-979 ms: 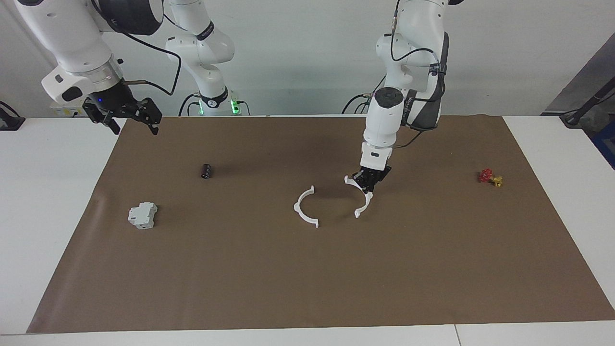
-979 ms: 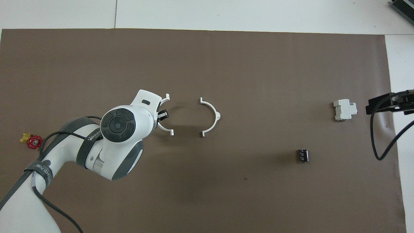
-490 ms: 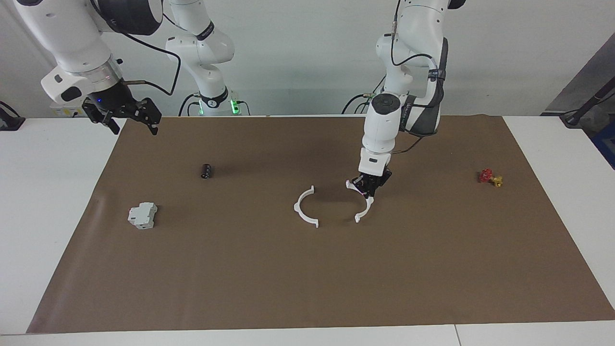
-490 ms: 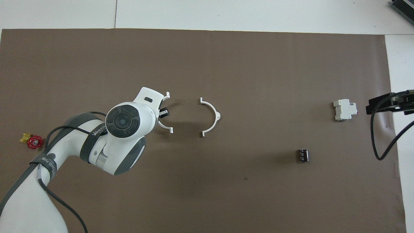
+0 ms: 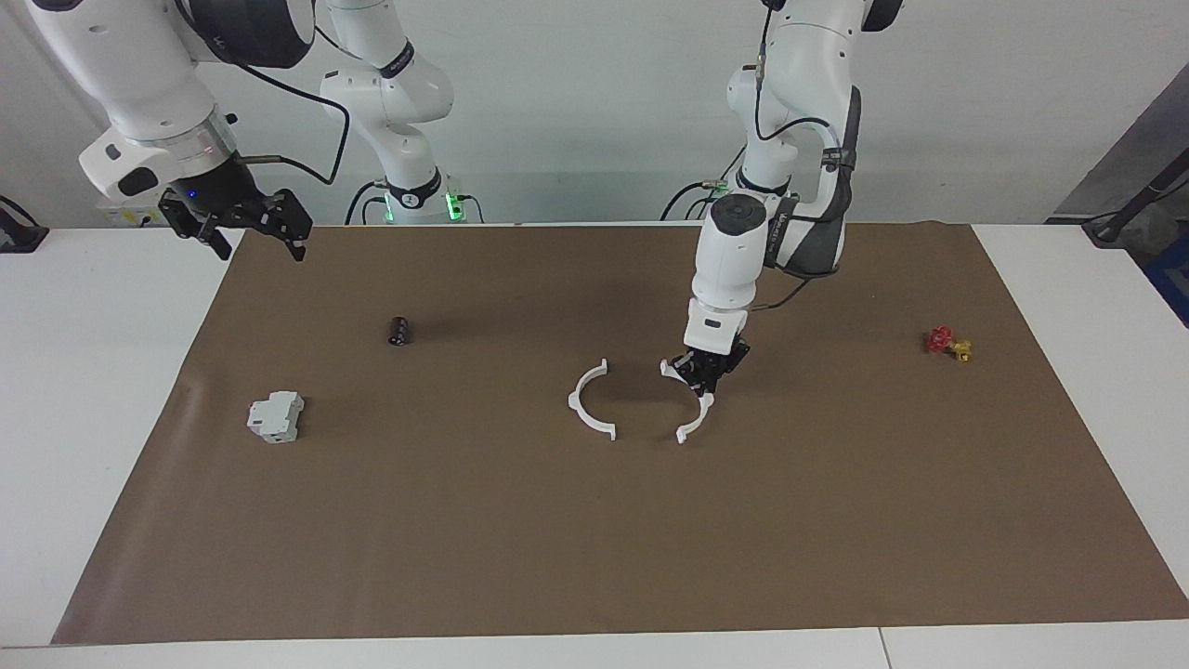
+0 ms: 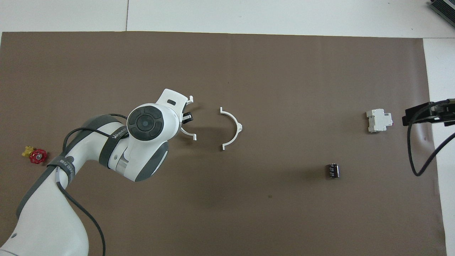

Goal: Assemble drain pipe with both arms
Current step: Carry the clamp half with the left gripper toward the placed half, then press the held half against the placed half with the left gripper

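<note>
The drain pipe is two white half-ring arcs on the brown mat. My left gripper (image 5: 703, 372) is shut on one arc (image 5: 692, 423), low over the mat; I cannot tell whether it touches. In the overhead view the left gripper (image 6: 186, 119) mostly hides under its own wrist, and the held arc (image 6: 188, 134) shows beside it. The other arc (image 5: 585, 409) lies free, a short gap away toward the right arm's end, its open side facing the held arc; it also shows in the overhead view (image 6: 234, 129). My right gripper (image 5: 260, 243) waits open and empty in the air over the mat's side edge.
A grey-white boxy block (image 5: 276, 415) (image 6: 379, 121) and a small black cylinder (image 5: 398, 331) (image 6: 333, 170) lie toward the right arm's end. A small red and yellow valve (image 5: 947, 344) (image 6: 35, 155) lies toward the left arm's end.
My left gripper has carried its arc toward the free arc, so the gap between the two has narrowed. The free arc and the right arm have not moved.
</note>
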